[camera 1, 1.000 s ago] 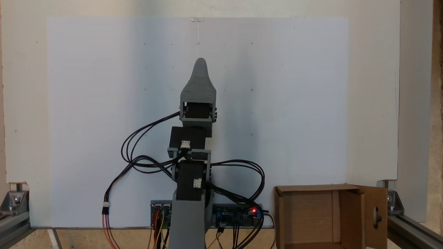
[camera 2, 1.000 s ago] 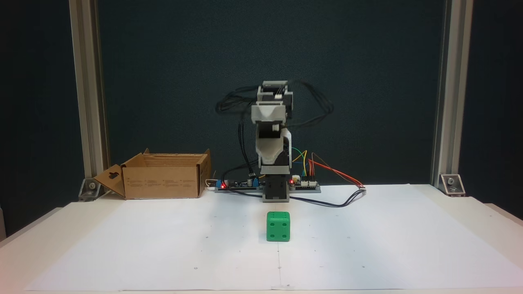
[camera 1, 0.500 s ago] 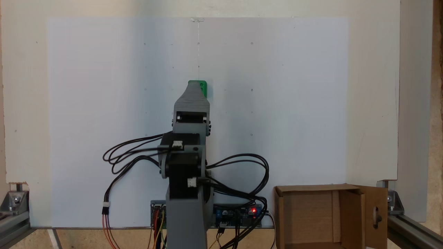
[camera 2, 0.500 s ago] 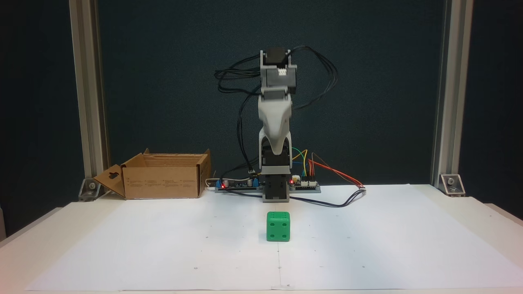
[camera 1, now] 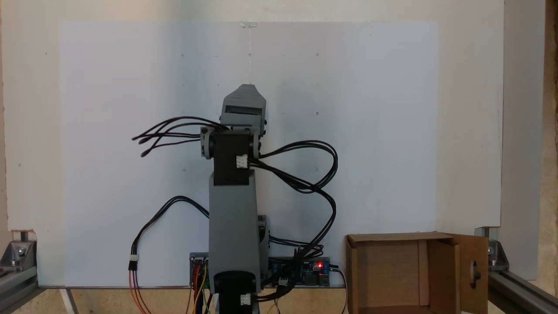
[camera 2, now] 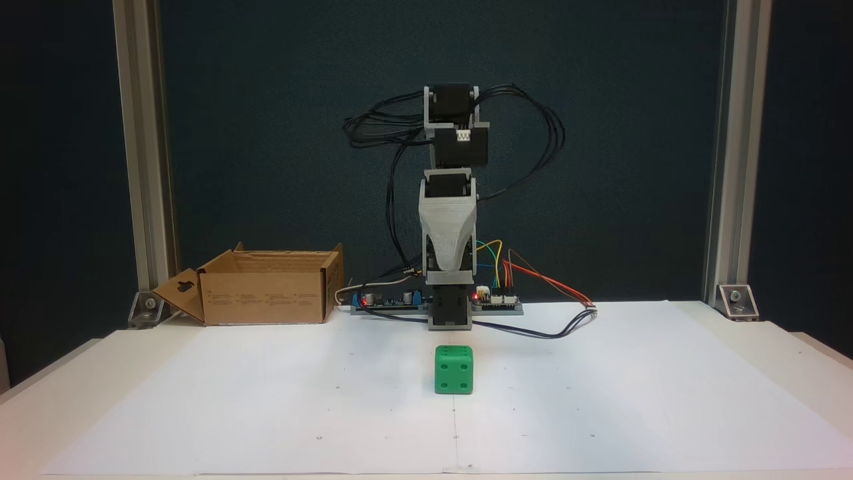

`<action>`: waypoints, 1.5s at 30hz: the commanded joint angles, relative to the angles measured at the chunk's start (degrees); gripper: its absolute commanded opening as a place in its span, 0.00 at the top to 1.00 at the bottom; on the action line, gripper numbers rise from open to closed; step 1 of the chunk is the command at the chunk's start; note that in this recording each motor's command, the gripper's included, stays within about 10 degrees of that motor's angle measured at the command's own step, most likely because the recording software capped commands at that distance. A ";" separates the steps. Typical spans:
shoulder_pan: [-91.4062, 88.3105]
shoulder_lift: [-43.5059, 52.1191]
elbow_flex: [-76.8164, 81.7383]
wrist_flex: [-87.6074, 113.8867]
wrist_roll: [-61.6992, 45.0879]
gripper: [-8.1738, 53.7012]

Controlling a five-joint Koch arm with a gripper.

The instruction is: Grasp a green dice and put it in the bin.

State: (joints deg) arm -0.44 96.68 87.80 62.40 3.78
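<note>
The green dice [camera 2: 454, 369] stands on the white paper sheet, in front of the arm's base. My gripper [camera 2: 448, 265] hangs pointing down, above and behind the dice and apart from it. Seen from behind, the gripper [camera 1: 246, 86] is a single grey wedge that covers the dice. Its jaws lie one behind the other, so I cannot tell whether they are open or shut. The bin [camera 2: 266, 293], a brown cardboard box with a keyhole flap, stands at the left beside the base. In the view from behind the bin [camera 1: 394, 238] is at the lower right, with nothing visible inside.
Controller boards [camera 2: 496, 301] and loose black cables [camera 1: 322, 183] lie around the base. Aluminium posts [camera 2: 723, 153] frame the table on both sides. The white paper sheet [camera 2: 633, 387] covers most of the tabletop.
The arm has risen and unfolded forward, and the gripper has swung to point down behind the dice. From behind, the dice's green edge seen half a second ago is now covered.
</note>
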 commanded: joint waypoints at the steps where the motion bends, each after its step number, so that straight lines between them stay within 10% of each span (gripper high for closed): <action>1: -0.09 0.00 -4.66 0.09 2.29 0.16; 45: 0.00 -2.72 6.33 -6.15 2.29 0.19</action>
State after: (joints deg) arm -0.44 93.52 95.19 55.81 3.78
